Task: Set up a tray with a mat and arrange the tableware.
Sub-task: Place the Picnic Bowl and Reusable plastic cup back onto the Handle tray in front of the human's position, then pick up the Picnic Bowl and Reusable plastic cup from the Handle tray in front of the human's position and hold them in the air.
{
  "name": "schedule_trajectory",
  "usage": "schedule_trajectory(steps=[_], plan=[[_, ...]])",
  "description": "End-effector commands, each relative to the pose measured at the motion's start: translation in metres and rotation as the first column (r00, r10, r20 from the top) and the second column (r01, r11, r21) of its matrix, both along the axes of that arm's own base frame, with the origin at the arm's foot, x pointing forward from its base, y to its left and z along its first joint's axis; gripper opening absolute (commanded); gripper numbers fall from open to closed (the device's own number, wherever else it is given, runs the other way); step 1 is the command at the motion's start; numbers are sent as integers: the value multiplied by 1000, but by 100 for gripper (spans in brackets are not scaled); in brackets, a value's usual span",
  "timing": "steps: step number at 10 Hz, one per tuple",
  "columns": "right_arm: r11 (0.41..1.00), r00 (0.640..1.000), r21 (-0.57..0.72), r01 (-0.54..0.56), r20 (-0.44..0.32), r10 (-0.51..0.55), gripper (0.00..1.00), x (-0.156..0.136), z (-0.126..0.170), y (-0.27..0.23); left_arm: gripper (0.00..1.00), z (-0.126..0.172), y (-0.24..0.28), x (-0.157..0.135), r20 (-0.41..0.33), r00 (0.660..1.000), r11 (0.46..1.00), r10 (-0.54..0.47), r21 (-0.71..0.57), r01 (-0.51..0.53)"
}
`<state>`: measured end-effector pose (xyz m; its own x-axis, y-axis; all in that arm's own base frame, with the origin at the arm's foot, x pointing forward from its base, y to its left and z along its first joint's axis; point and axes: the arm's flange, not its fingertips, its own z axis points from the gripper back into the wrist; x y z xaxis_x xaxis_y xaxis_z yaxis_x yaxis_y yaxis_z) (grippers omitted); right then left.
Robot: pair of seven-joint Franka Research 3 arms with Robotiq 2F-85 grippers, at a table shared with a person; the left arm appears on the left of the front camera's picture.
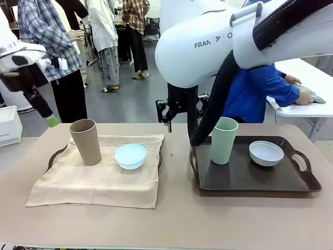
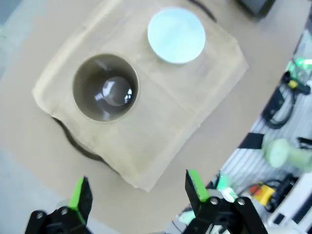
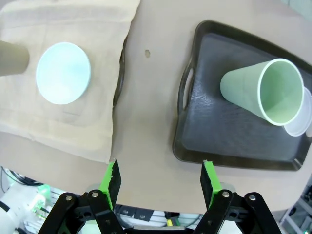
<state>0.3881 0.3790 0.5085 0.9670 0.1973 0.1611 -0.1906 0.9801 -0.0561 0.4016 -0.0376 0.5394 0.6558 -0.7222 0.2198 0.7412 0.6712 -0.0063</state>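
Note:
A beige mat point(image 1: 99, 179) covers the left tray point(image 1: 56, 156). On the mat stand a tan cup point(image 1: 86, 141) and a light blue bowl point(image 1: 130, 156). The dark right tray point(image 1: 250, 179) carries a pale green cup point(image 1: 223, 140) and a white bowl point(image 1: 266, 153). My left gripper point(image 1: 49, 120) hovers open high above the table's left edge, looking down at the tan cup point(image 2: 106, 87) and blue bowl point(image 2: 176, 35). My right gripper point(image 3: 161, 178) is open and empty above the gap between the trays, with the green cup point(image 3: 265, 90) and white bowl point(image 3: 303, 122) off to one side.
A person in a blue jacket point(image 1: 255, 88) sits at the far right, hands on a white side table point(image 1: 312, 88). A white box point(image 1: 9, 125) stands at the far left. Bare tabletop point(image 1: 177, 208) runs between the trays and along the front.

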Motion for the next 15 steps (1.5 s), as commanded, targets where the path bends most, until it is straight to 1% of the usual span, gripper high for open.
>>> schedule_trajectory(steps=[1,2,12,13,14,15], plan=[[1000,1000,6,-10,-25,10,84,0,-10,1,100,-3,-6,8,8,998,997,70,-39,-69],[1000,1000,0,0,0,0,84,0,0,0,100,0,0,0,0,1000,1000,0,0,0],[1000,1000,0,0,0,0,84,0,0,0,100,0,0,0,0,1000,1000,0,0,0],[1000,1000,0,-3,-3,3,85,1,-1,2,100,1,-2,2,-6,1000,1000,20,-20,-20],[1000,1000,12,12,-23,-12,85,1,-2,-7,100,9,-19,4,22,990,990,138,24,-139],[999,999,39,30,-45,-28,85,3,-7,-25,100,8,-27,3,60,953,953,296,45,-298]])
